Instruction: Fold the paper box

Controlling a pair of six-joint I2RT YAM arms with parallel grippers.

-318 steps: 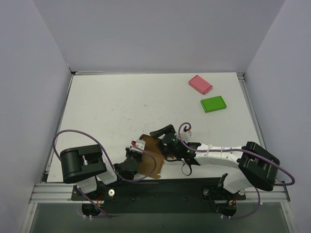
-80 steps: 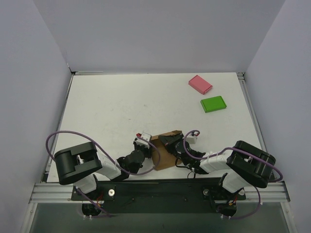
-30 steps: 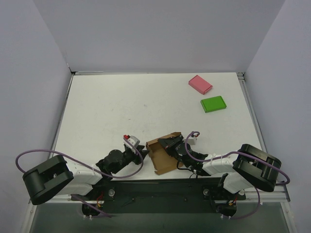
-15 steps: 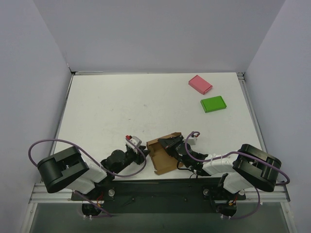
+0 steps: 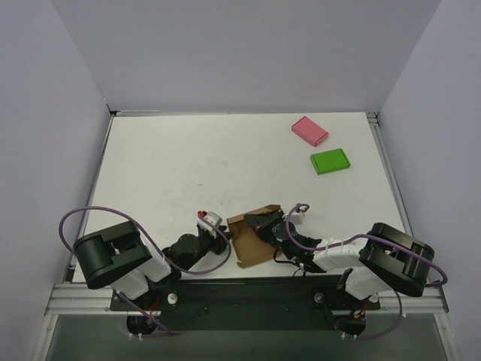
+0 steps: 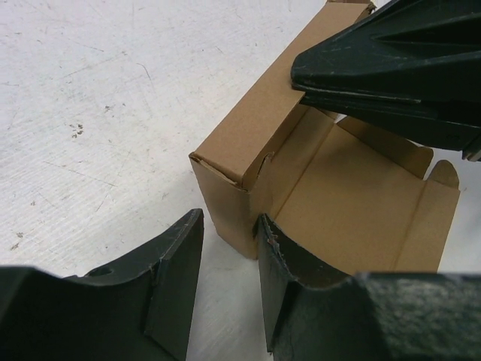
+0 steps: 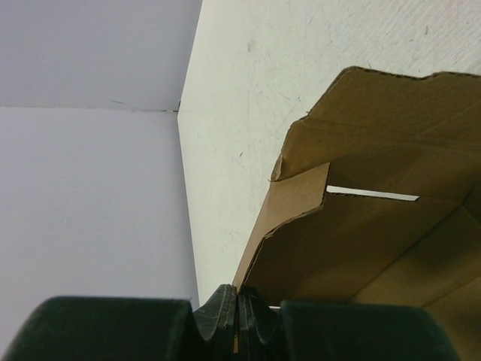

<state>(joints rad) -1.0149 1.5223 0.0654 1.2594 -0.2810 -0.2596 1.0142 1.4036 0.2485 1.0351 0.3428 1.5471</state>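
The paper box (image 5: 252,242) sits open at the near edge of the worktop (image 5: 188,165), between both arms; the right tool (image 5: 261,220) is pinched on its far wall; the left tool (image 6: 229,222), half open and empty, straddles the box's left corner; the box lies just to its right.

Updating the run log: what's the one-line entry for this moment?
paper box: partly folded | right gripper: shut on its wall | left gripper: open at its corner

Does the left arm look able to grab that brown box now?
Probably yes: the left pincer stands open at the near corner of the paper box, nothing between; the right pincer grips farther along.
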